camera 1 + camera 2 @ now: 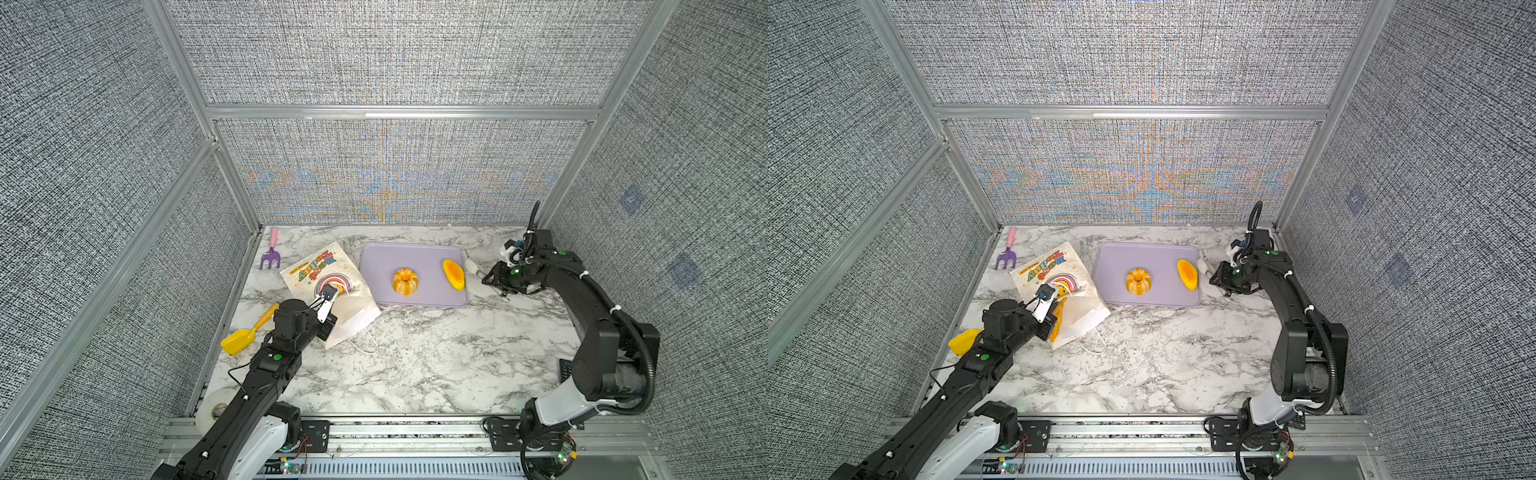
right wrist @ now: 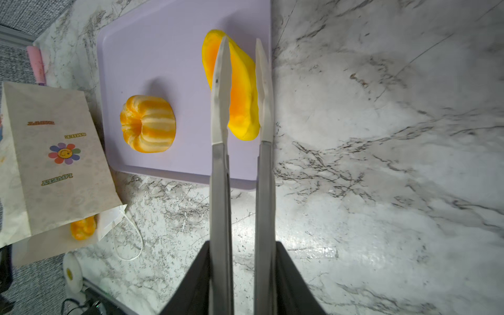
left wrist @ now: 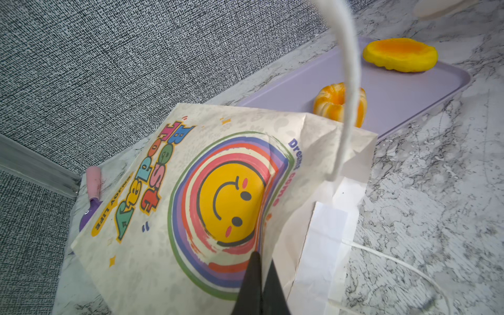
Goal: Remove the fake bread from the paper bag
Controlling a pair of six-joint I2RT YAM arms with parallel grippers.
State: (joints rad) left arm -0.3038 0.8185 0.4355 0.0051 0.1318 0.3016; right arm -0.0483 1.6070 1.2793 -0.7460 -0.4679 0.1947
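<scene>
Open room: bare marble table (image 1: pixel 415 365) is filling the lower middle of both top views, so you are getting free travel there; a yellow shovel (image 1: pixel 239 341) is lying at lower left.
Left gripper (image 3: pixel 258 270): its fingers are pressing together on the upper lip of the paper bag (image 1: pixel 309 272), left of centre, propping the mouth.
Left to do: a striped roll (image 2: pixel 83 227) is showing in the mouth; anything deeper is hiding.
Done: the fluted ring bun (image 1: pixel 405 281) and long loaf (image 1: pixel 453 274) are lying on the lilac tray (image 1: pixel 415 255), right of centre.
Right gripper (image 2: pixel 241 43): its long fingers are standing spread over the loaf, gripping nothing.
Edges: the tray is sitting just beside the bag.
</scene>
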